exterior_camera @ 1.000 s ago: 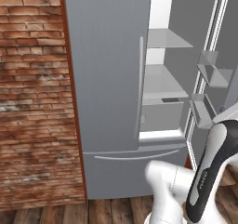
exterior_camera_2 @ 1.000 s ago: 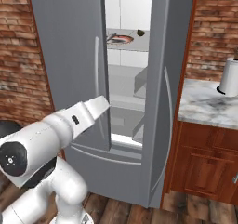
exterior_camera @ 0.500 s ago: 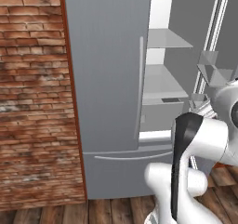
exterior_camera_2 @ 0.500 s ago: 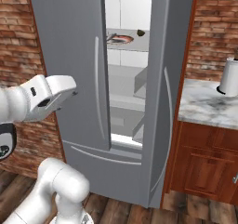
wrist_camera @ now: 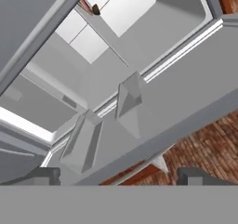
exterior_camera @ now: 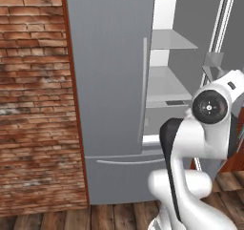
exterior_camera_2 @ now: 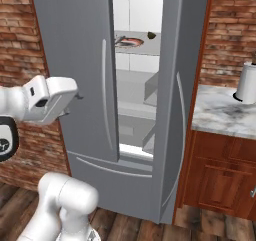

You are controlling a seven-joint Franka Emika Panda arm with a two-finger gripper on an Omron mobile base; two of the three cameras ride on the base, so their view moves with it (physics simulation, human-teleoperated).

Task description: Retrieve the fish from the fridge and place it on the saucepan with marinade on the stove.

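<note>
Pincer point(wrist_camera: 118, 174) spread, empty, aimed into the fridge point(exterior_camera_2: 85, 45) through the open right door, likely lining up a reach. Fish likely on the reddish dish point(exterior_camera_2: 129, 41) on the upper shelf, at 12 o'clock; too small to confirm.

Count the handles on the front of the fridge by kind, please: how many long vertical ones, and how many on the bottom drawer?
Long vertical handles: 2, one per door
Bottom drawer handle: 1
Total: 3
</note>
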